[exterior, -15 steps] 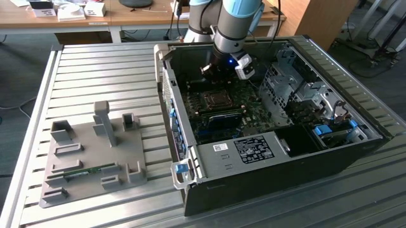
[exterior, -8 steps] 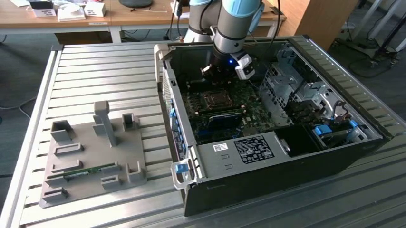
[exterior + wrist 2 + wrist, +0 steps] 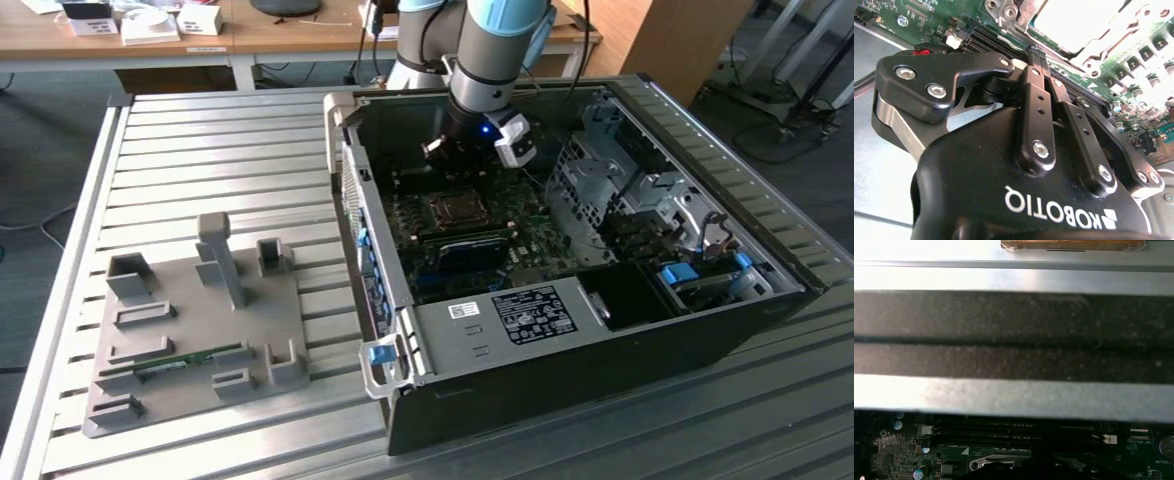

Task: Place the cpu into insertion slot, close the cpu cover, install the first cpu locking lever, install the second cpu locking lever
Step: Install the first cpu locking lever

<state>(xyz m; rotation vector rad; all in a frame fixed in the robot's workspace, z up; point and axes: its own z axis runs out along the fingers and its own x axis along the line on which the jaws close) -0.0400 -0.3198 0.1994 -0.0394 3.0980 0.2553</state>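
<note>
Silver-rimmed insertion slot [image 3: 461,210] sat at 6 o'clock from gripper [image 3: 449,152] in exterior view; fingers pressed together; low tips could scrape memory slots [image 3: 989,37].

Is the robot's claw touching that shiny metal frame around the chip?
Cannot tell. In the second wrist view the gripper, its tips closed, ends beside the edge of the cpu cover, with no plain gap or contact showing.

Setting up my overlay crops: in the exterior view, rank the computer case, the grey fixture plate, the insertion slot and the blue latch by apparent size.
Largest to smallest:
1. computer case
2. grey fixture plate
3. insertion slot
4. blue latch
No two look alike in size.
</note>
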